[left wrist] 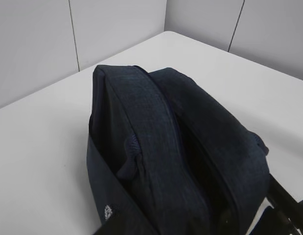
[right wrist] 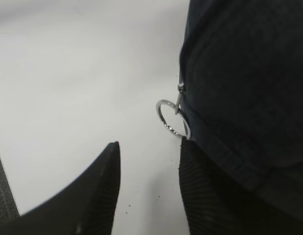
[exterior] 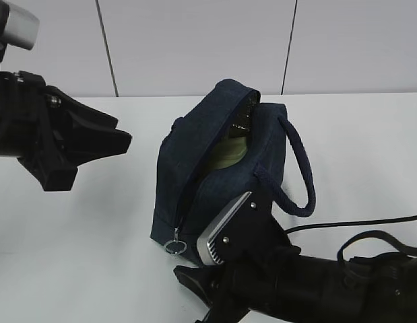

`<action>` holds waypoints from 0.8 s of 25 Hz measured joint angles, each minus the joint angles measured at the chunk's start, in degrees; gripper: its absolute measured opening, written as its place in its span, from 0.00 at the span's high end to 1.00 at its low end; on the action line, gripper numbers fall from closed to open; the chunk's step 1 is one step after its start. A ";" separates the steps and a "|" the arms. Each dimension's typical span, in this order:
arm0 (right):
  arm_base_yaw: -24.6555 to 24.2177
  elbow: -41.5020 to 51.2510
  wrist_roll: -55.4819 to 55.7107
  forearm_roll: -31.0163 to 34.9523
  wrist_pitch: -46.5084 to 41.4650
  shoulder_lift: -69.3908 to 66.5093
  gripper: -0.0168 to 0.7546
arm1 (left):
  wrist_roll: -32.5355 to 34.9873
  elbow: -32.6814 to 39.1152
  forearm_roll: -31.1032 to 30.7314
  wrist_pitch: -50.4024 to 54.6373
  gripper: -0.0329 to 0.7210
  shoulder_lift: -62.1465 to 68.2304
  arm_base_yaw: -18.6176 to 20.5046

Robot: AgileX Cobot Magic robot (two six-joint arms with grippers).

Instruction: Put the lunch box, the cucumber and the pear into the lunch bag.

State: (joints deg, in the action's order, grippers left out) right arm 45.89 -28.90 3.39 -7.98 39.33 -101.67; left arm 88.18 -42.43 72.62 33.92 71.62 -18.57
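lunch bag (exterior: 221, 175) interior: mostly hidden | right end effector (right wrist: 149, 188): cut off by bottom edge

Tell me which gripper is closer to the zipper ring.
The right gripper: its open fingers sit just below the ring at the bag's bottom corner. The left gripper hangs apart, off the bag's left side.
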 joint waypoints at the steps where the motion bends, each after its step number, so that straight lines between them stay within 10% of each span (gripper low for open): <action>1: 0.00 -0.10 0.00 0.00 0.00 -0.51 0.56 | 0.00 0.00 0.00 0.00 0.64 0.00 0.00; 20: 0.00 -3.18 0.00 0.00 1.37 -6.27 0.43 | 0.00 0.00 0.00 0.02 0.64 0.00 0.00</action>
State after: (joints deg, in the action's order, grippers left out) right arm 45.89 -32.08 3.39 -7.98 40.70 -107.94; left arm 88.18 -42.43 72.62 33.94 71.62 -18.57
